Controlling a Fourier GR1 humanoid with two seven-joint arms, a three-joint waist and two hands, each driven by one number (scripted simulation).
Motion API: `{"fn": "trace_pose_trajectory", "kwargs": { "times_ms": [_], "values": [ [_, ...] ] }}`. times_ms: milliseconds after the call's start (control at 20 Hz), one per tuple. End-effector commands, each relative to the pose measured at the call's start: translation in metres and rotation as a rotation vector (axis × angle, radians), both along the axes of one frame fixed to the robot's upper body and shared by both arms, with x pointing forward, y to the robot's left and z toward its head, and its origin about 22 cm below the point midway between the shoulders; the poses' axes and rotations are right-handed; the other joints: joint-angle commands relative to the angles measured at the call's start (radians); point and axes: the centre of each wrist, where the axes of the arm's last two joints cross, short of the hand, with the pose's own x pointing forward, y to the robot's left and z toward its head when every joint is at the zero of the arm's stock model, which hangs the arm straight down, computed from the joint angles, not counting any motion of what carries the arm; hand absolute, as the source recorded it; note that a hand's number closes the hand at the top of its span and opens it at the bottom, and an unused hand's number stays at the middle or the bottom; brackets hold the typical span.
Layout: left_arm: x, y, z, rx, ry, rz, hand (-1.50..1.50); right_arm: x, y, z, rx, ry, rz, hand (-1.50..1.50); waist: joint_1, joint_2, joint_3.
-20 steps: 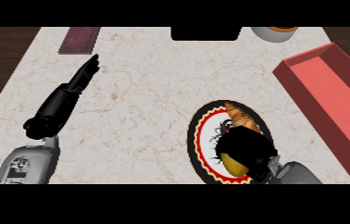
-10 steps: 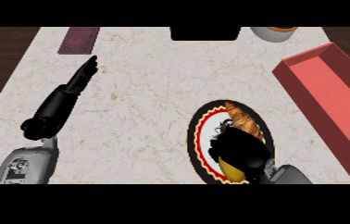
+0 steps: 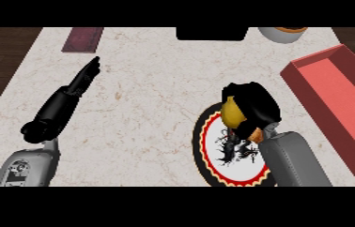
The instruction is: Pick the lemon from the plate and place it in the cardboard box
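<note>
Carrying lemon (image 3: 231,111), my right hand (image 3: 255,106) curled around it, above plate (image 3: 208,161) rim. Red box (image 3: 326,83) to the right of the hand; keep level, release inside. Left hand (image 3: 81,80) straight, resting.

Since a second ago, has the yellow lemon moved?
Yes. The yellow lemon, held in the right robot hand, moved from the round patterned plate's near edge toward its far edge.

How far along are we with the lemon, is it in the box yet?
Picked, not placed. The right hand is curled round the lemon, at the plate's far edge. Left to do: carry it right to the red box and release it. The left hand lies open on the counter.
</note>
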Motion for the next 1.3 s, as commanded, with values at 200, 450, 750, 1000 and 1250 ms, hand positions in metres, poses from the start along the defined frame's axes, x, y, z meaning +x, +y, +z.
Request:
{"fn": "trace_pose_trajectory", "kwargs": {
  "times_ms": [200, 450, 750, 1000, 1250],
  "values": [
    [0.006, 0.003, -0.005, -0.013, -0.006, 0.020, 0.00, 0.041, 0.018, 0.069, -0.001, -0.247, -0.225, 1.50, -0.014, -0.007, -0.001],
    [0.005, 0.012, 0.005, -0.003, 0.002, 0.026, 0.00, 0.044, -0.005, 0.124, 0.120, -0.384, -0.427, 1.50, -0.023, -0.011, -0.001],
    [0.006, -0.013, -0.008, 0.013, 0.014, 0.026, 0.00, 0.051, -0.043, 0.152, 0.270, -0.473, -0.721, 1.50, -0.022, -0.006, -0.001],
    [-0.004, 0.005, -0.002, 0.015, 0.009, 0.015, 0.00, 0.062, -0.103, 0.158, 0.310, -0.506, -0.855, 1.50, -0.008, -0.006, 0.000],
    [-0.004, -0.006, -0.001, -0.005, 0.003, 0.018, 0.00, 0.057, -0.174, 0.168, 0.256, -0.489, -0.924, 1.50, -0.013, -0.006, 0.000]
  ]
}}
